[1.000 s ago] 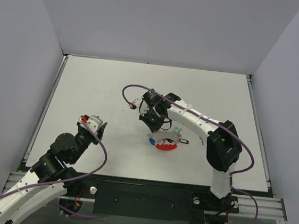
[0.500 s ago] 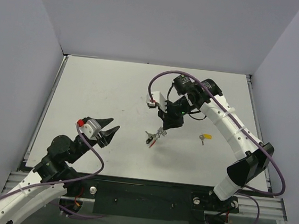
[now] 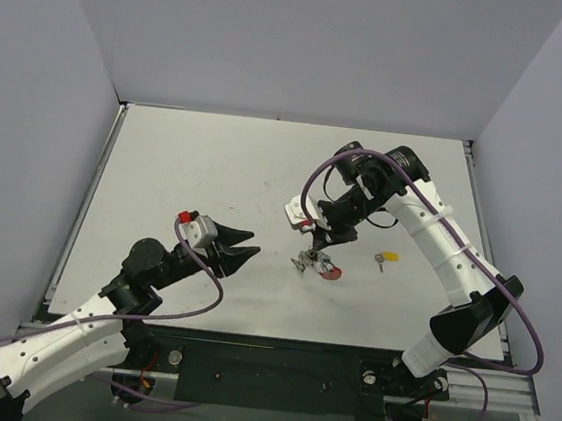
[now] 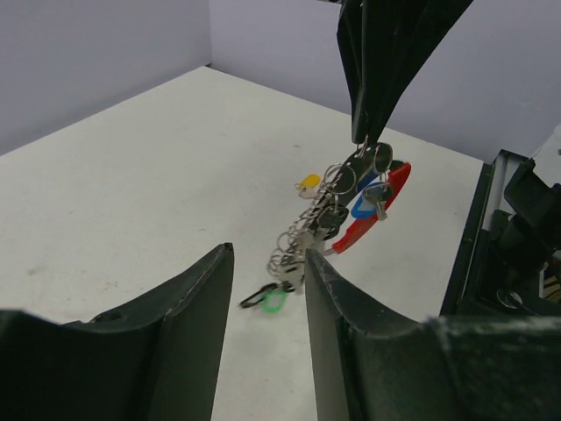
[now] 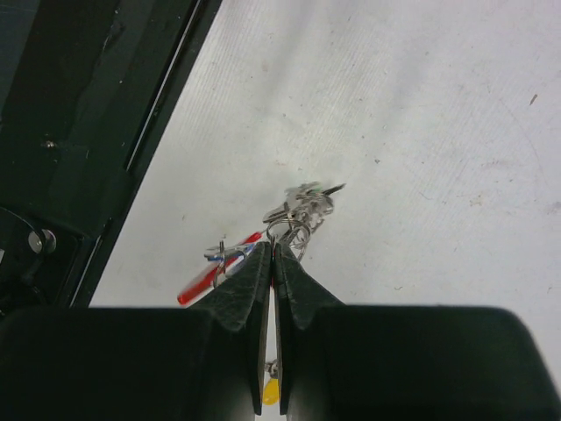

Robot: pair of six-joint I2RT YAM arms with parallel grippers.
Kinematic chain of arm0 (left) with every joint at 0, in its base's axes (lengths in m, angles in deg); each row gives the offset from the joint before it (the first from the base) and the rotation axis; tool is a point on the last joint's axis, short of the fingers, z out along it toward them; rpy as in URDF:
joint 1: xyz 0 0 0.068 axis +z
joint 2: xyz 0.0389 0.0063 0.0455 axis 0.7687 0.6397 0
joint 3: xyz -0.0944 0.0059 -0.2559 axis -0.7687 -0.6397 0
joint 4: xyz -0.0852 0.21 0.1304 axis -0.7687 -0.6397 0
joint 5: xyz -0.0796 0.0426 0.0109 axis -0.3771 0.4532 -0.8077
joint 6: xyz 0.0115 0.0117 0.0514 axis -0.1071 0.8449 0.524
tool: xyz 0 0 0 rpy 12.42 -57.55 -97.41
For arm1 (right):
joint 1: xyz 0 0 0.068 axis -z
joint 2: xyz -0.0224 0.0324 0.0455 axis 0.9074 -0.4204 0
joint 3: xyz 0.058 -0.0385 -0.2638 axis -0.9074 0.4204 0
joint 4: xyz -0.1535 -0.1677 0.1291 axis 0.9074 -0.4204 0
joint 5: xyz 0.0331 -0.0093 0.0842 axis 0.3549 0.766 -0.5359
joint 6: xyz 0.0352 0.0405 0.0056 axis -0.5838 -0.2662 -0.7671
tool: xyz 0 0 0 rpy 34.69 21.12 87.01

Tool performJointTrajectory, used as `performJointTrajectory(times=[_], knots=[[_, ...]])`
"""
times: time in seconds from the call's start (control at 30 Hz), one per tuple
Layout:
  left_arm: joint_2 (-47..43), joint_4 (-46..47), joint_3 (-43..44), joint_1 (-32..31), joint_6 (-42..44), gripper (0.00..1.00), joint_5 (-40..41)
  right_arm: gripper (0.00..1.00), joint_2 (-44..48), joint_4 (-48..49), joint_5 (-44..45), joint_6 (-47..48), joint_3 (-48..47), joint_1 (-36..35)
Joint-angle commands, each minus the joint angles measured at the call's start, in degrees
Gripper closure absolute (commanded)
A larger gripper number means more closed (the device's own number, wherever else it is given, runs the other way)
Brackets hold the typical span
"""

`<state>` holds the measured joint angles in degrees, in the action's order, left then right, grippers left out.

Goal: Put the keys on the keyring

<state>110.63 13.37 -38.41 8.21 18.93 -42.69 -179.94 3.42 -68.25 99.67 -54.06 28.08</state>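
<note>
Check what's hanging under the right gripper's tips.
A bunch of keys hangs from the shut right gripper, red keyring alongside, green-capped key lowest. A yellow-capped key lies apart on the table behind. Which ring the tips pinch is covered by them.

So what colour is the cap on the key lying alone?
Yellow. The lone key shows best in the top external view.

Three pale lavender-grey walls (image 3: 309, 43) enclose a white rectangular tabletop (image 3: 186, 160), evenly lit; a black rail (image 3: 274, 371), seemingly metal, edges its near side.
</note>
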Motion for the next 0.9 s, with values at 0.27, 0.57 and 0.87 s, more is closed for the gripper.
performJointTrajectory(times=[0.27, 0.57, 0.87], knots=[[16.8, 21.6, 3.5, -9.2, 1.4, 0.54, 0.0, 1.00, 1.9, -13.4, -9.8, 2.0, -0.6, 0.5], [24.4, 26.9, 4.9, -16.5, 12.0, 0.56, 5.2, 1.00, 1.8, -13.0, -13.7, 2.1, 1.6, 0.6], [27.7, 29.7, 6.5, -18.8, 14.9, 0.64, 10.5, 1.00, 2.0, -12.9, -15.2, 2.6, 3.4, 0.9]])
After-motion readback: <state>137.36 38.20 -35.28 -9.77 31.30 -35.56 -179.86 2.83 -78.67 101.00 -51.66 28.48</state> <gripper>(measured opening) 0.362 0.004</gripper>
